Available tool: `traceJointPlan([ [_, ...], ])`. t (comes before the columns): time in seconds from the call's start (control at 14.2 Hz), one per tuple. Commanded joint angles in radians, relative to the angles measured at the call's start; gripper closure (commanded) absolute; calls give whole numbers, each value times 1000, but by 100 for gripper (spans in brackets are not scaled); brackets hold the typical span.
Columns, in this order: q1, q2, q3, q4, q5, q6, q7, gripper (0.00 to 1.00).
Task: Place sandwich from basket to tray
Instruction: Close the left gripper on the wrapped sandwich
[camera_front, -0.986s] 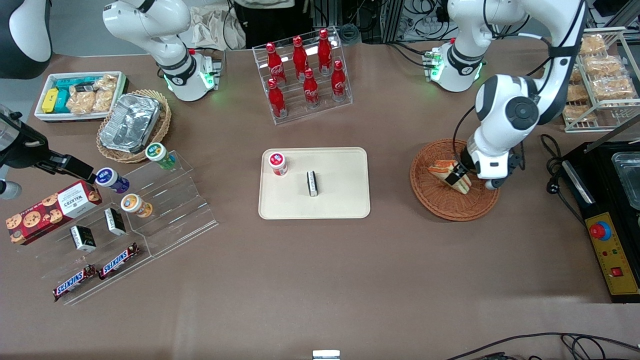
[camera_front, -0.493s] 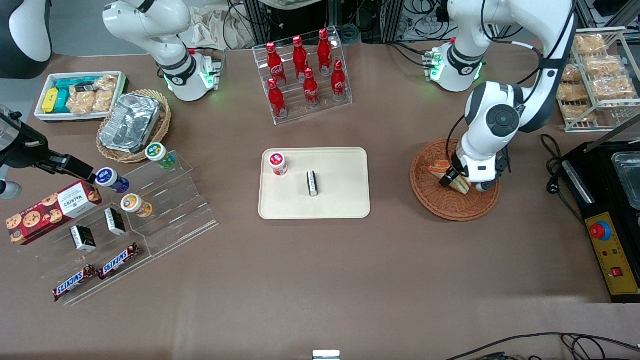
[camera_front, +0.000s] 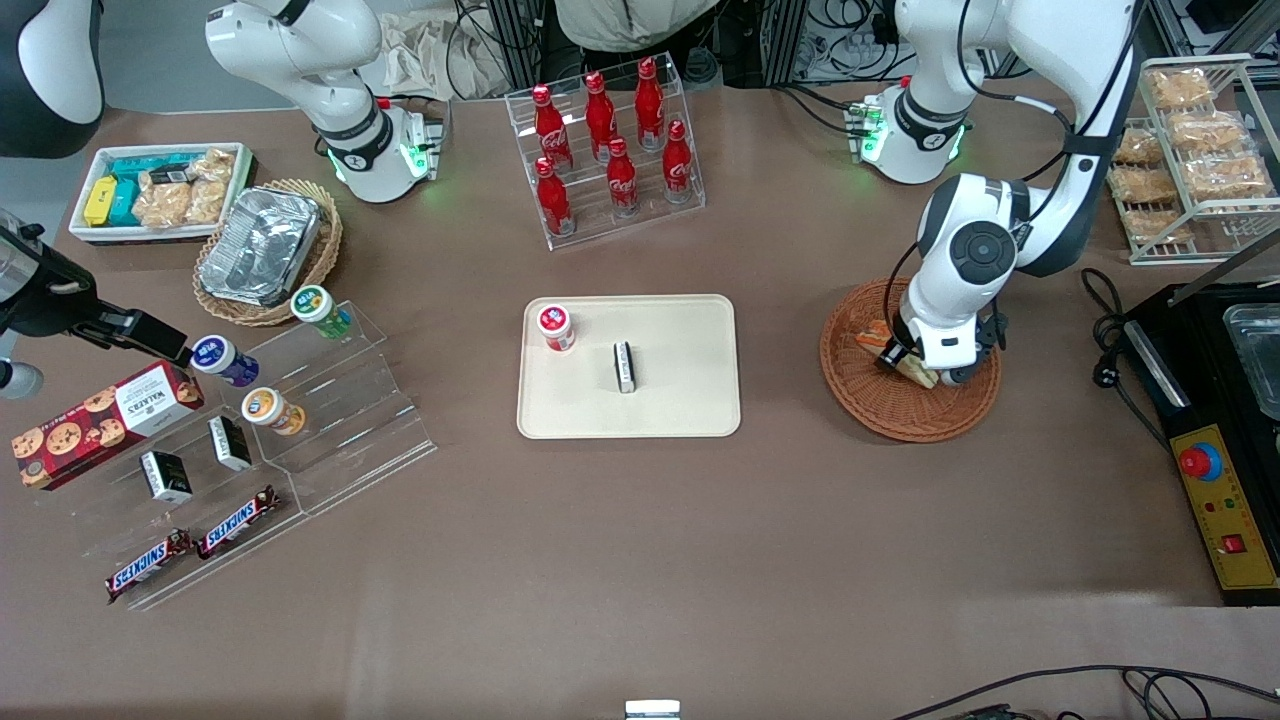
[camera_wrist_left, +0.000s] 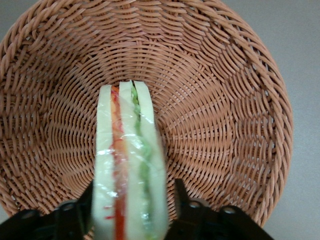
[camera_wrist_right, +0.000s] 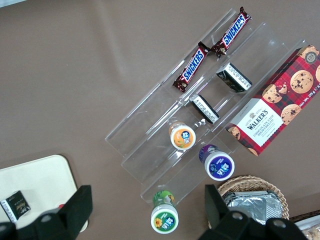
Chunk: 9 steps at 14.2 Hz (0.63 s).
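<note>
The sandwich stands on edge in the reddish-brown woven basket at the working arm's end of the table. The left wrist view shows its white bread with red and green layers, wrapped in clear film, on the basket floor. My gripper is down in the basket and open, one finger on each side of the sandwich. A sliver of wicker shows between the bread and one finger. The cream tray lies at the table's middle.
A red-capped jar and a small black box sit on the tray. A rack of red bottles stands farther from the camera. A wire rack of bagged snacks and a black machine flank the basket.
The left arm has dropped lower and shifted slightly toward the tray, bringing the gripper down around the sandwich. The sandwich remains in the basket.
</note>
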Motion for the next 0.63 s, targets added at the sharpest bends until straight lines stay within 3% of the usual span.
traceJointPlan([
  [0.0,-6,0,2,11,23,-3,-19,93],
  [0.07,-5,-5,2,13,23,-12,-17,100],
  [0.28,-3,-28,2,72,23,-124,-19,100],
  [0.56,7,-86,11,228,21,-398,59,100],
])
